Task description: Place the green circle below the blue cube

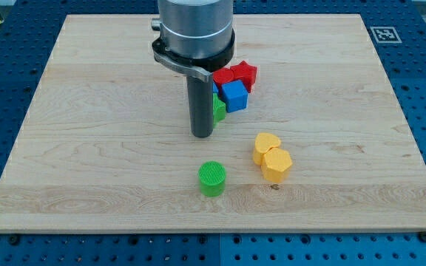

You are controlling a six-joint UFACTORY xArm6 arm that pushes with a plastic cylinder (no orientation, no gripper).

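The green circle [212, 178], a short green cylinder, stands on the wooden board [87, 133] low in the middle. The blue cube [234, 95] sits above it and a little to the right, in a cluster with other blocks. My tip [202, 135] rests on the board just left of and below the blue cube, and above the green circle with a clear gap between them. The rod hides part of a green block [219, 109] next to the blue cube.
A red star [244, 74] and another red block [222, 77] touch the blue cube from above. A yellow heart [266, 145] and a yellow hexagon [277, 165] lie together to the right of the green circle. A marker tag [383, 33] sits at the board's top right corner.
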